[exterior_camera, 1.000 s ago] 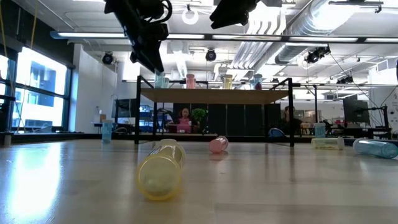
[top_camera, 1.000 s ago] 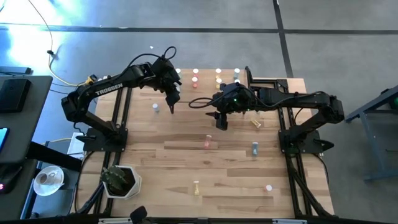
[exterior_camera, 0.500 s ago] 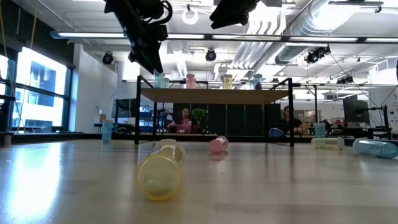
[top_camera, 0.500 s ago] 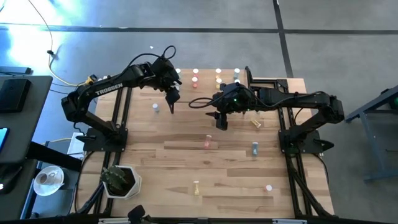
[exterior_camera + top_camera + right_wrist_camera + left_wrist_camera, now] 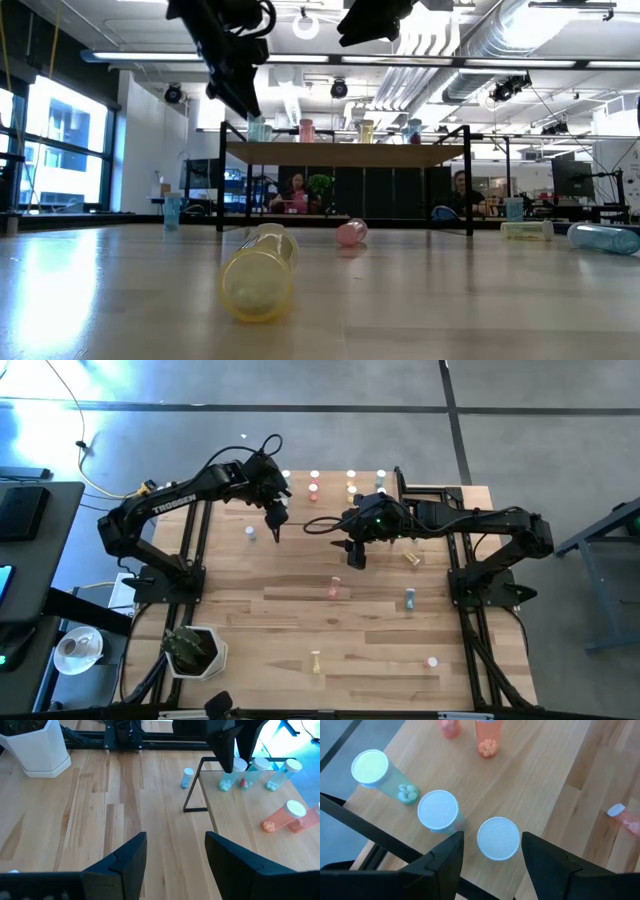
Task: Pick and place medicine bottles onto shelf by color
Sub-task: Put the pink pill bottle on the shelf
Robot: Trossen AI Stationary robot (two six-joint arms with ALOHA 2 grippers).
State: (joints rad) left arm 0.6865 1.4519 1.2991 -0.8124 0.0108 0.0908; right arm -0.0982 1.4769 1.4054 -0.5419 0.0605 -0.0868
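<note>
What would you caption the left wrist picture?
Open left gripper above white-capped medicine bottles standing on the shelf.

Grey concrete floor (image 5: 300, 420), bright windows (image 5: 50, 150) — exposed ceiling ducts (image 5: 450, 35), fluorescent strip lights (image 5: 330, 60)

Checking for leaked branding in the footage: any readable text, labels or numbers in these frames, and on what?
"TROSSEN": white letters along the left arm, read in the high view.
Bottles: caps and bodies show no label that can be read.
Right arm: no text readable.
White pot: no text visible.
Room behind the table in the low view: any signs are too small to read.
</note>
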